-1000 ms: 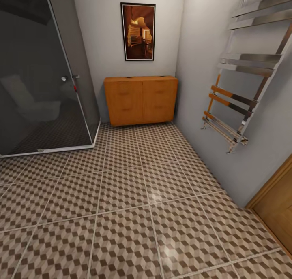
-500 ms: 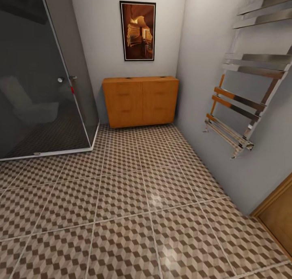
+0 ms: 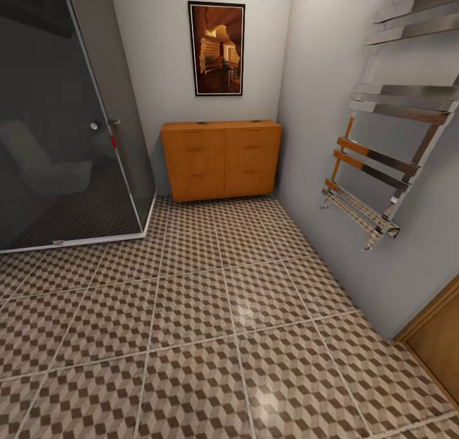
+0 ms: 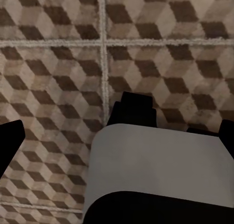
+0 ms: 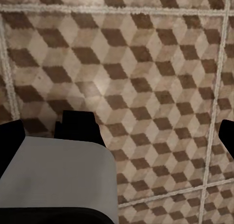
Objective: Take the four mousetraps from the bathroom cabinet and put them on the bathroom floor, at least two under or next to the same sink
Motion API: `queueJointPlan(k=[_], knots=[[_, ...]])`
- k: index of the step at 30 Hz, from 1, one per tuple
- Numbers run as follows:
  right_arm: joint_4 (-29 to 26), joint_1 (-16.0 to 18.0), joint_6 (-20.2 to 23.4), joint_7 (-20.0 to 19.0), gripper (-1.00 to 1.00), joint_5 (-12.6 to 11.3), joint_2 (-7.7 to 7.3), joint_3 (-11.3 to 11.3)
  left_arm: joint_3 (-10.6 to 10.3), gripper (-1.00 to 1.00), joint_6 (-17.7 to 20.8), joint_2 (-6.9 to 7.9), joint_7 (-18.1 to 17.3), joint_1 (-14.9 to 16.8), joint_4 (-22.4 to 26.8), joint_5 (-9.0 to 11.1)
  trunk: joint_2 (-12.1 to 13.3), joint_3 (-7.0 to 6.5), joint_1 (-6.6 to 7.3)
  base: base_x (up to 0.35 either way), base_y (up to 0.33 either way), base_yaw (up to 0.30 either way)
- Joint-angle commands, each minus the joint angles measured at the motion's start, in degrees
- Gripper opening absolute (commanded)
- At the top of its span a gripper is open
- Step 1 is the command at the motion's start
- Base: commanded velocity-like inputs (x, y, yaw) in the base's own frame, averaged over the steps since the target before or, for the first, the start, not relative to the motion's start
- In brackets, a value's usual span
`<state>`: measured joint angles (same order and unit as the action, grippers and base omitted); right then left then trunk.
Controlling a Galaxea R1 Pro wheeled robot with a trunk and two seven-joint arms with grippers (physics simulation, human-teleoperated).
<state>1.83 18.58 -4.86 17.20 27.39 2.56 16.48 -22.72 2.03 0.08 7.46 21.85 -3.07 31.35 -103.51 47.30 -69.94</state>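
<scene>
- Drive straight across the bathroom floor to the far cabinet, stopping squarely before its closed drawer fronts.
- Both claws' spread: open wide.

dark glass shower stall | framed picture | chrome towel rack | wooden door

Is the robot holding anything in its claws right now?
No, nothing. Both wrist views look down past each claw's dark fingers at bare patterned floor, with nothing between them. The orange cabinet stands ahead, across the tiles.
</scene>
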Motion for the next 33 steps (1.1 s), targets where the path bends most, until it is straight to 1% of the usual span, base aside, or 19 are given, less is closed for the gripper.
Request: queueJointPlan(k=[1, 10, 14, 21, 33], knots=[[0.19, 0.07, -0.33, 0.29, 1.0, 0.47, -0.01, 0.49, -0.48, 1.0, 0.19, 0.01, 0.1, 0.04, -0.02, 0.38, -0.02, 0.04, 0.01, 0.002, 0.0, 0.0], [0.19, 0.1, -0.33, 0.29, 1.0, 0.46, -0.01, 0.49, -0.48, 1.0, 0.24, 0.03, -0.1, 0.04, -0.01, 0.36, -0.02, 0.04, 0.01, 0.005, 0.0, 0.0], [0.19, 0.09, -0.33, 0.29, 1.0, 0.46, -0.01, 0.49, -0.48, 1.0, 0.28, 0.04, -0.3, 0.04, -0.01, 0.32, -0.02, 0.04, 0.01, 0.132, 0.0, 0.0], [0.19, 0.1, -0.33, 0.29, 1.0, 0.47, -0.01, 0.49, -0.48, 1.0, 0.33, 0.08, -0.4, 0.04, -0.01, 0.3, -0.02, 0.04, 0.01, 0.269, 0.0, 0.0], [0.19, 0.08, -0.33, 0.29, 1.0, 0.47, -0.01, 0.49, -0.48, 1.0, 0.34, 0.09, -0.41, 0.04, -0.01, 0.3, -0.02, 0.04, 0.01, 0.324, 0.0, 0.0]])
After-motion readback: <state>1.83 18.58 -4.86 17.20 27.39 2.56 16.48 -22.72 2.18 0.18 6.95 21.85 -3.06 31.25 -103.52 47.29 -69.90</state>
